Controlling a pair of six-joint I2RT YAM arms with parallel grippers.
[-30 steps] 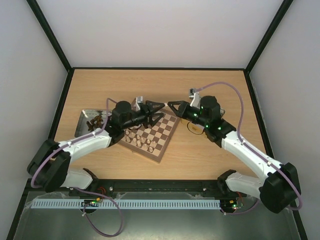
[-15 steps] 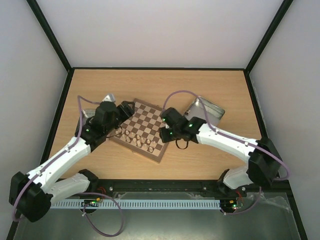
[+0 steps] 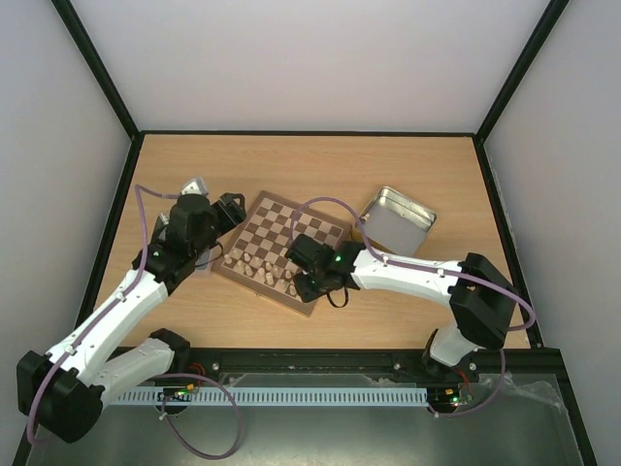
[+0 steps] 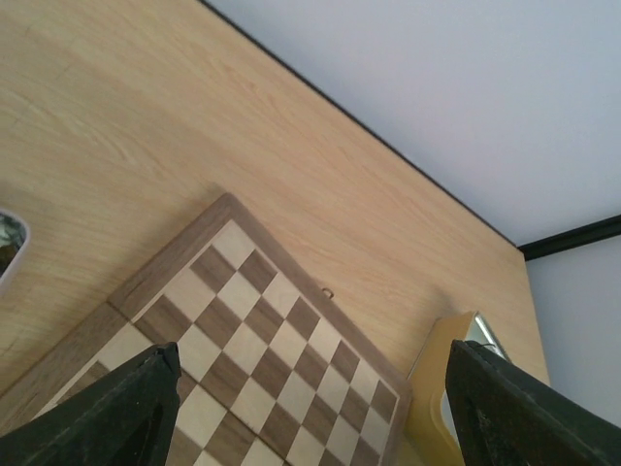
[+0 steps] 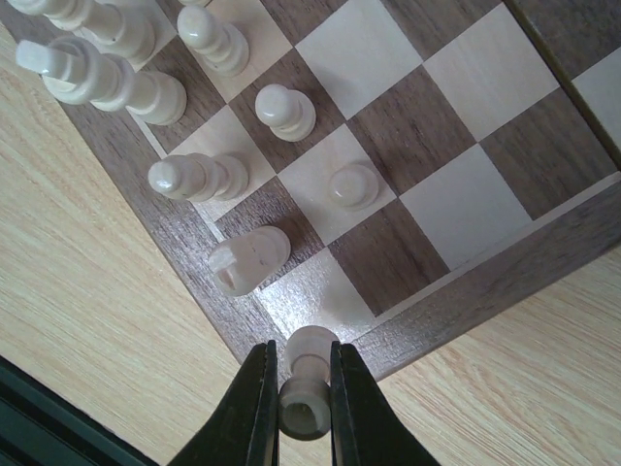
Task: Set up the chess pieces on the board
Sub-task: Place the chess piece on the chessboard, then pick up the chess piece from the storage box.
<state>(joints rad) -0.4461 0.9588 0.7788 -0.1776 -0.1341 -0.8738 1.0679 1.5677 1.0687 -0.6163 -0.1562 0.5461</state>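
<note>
Right gripper is pinched on one pale chess piece, a finger each side of it, at the board's near corner, right over the rim next to the pale corner square; can't tell if the piece touches the wood. Other chess pieces, all pale, stand in two rows along the board's near-left edge. The wrist cam shows a knight closest to the held piece, w/ two pawns just beyond it. Rest of the squares are bare. Board sits mid-table, turned so one corner points at the arm bases. Left gripper is spread wide w/ nothing btwn its fingers, over the board's left corner, looking across bare squares toward the far right. An open tin lies on the table near the board's right corner, not touching it. A tray edge shows at the table's left side, mostly hidden by the left arm.
</note>
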